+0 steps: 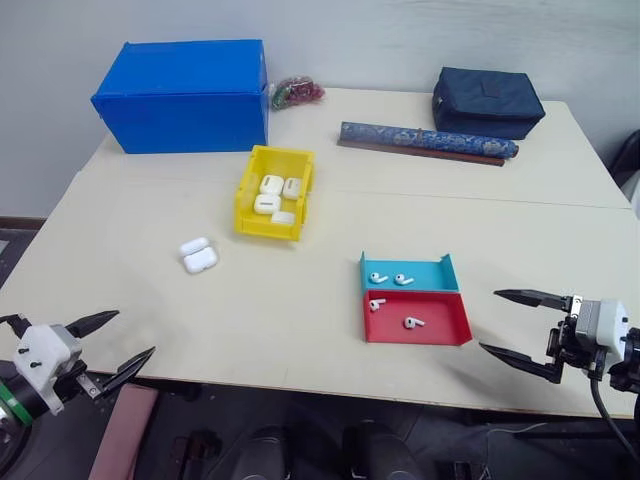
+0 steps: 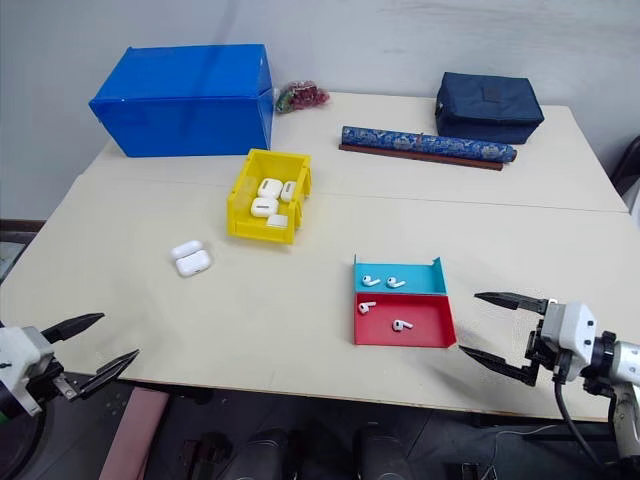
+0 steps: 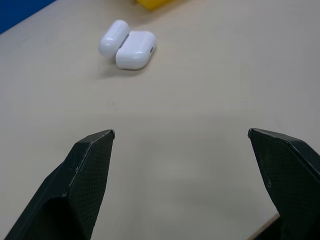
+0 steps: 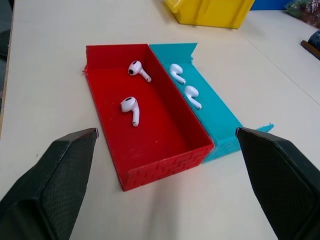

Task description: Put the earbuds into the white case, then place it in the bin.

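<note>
Near the worktop's (image 1: 300,330) far left corner: a large box (image 1: 185,95), with a small bag of bits (image 1: 297,92) just beside it to the right. At the far right corner: a soft pouch (image 1: 487,102); before it, along the far edge, a long roll (image 1: 427,141). Before the box: the bin (image 1: 274,192) holding several cases. Left of the bin and nearer the front edge: the white case (image 1: 198,255), lid open. Toward the front edge, right of centre: a two-part tray (image 1: 412,299), two earbuds (image 1: 391,279) in the rear part, two in the front part.

white case (image 1: 199,255) lies open left of yellow bin (image 1: 272,221); earbuds (image 1: 378,277) in tray.
</note>
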Available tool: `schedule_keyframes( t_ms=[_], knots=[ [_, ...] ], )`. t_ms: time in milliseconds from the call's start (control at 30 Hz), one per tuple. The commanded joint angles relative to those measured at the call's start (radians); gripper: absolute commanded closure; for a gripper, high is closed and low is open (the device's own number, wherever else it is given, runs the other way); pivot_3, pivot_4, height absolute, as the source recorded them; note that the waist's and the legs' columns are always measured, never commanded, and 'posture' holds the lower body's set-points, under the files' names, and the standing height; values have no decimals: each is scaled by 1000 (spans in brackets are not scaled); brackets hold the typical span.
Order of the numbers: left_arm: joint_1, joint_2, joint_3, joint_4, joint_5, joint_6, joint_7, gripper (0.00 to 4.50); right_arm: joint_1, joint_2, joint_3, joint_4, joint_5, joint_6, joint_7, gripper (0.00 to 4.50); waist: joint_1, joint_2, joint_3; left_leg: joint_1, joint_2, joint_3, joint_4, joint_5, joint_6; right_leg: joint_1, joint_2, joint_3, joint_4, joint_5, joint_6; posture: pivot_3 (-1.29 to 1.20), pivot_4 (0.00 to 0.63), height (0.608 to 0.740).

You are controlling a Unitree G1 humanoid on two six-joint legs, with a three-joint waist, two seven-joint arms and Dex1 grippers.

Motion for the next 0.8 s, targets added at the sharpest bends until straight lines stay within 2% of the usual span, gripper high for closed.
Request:
schedule_keyframes(
  t_ms=[33, 200, 333, 467, 567, 633, 800],
  knots=[
    [-7, -1, 19, -27, 10, -28, 26, 22, -9, -6, -7, 10, 12, -32, 25, 0, -1, 0, 0, 0, 0, 0, 0, 0, 0, 0, 0, 0, 0, 0, 0, 0, 150, 740],
    [-18, -3, 37, -51, -44, 39, 53, 22, -25, 14, 45, 22, -19, -62, 26, 0, -3, 0, 0, 0, 0, 0, 0, 0, 0, 0, 0, 0, 1, 0, 0, 0, 150, 740],
    [-21, -30, 87, -80, -70, 129, 156, 22, -50, 91, 61, -42, 66, -42, 0, 0, -3, 0, 0, 0, 0, 0, 0, 0, 0, 0, 0, 0, 1, 0, 0, 0, 150, 740],
    [47, -110, 191, -145, -112, 351, 364, 22, -111, 184, 84, -169, 167, 12, -55, 0, -15, 0, 0, 0, 0, 0, 0, 0, 0, 0, 0, 0, 2, 0, 0, 0, 150, 740],
    [60, -176, 235, -191, -131, 441, 482, 22, -127, 217, 95, -211, 175, 30, -91, 0, -12, 0, 0, 1, 0, -1, 0, 0, 0, 0, 0, -1, 3, 0, 0, 0, 150, 740],
    [85, -225, 255, -248, -149, 508, 552, 22, -150, 247, 107, -223, 178, 1, -82, 0, -6, -2, -1, 0, 0, -1, 0, 0, 0, 0, 0, -1, 2, 0, 0, 0, 150, 740],
    [63, -275, 276, -390, -205, 670, 719, 22, -180, 263, 138, -226, 165, -24, -35, 0, 4, -4, -1, 0, -1, -2, 1, 0, 0, 0, 0, -1, 2, 0, 0, 0, 150, 740]
  ],
)
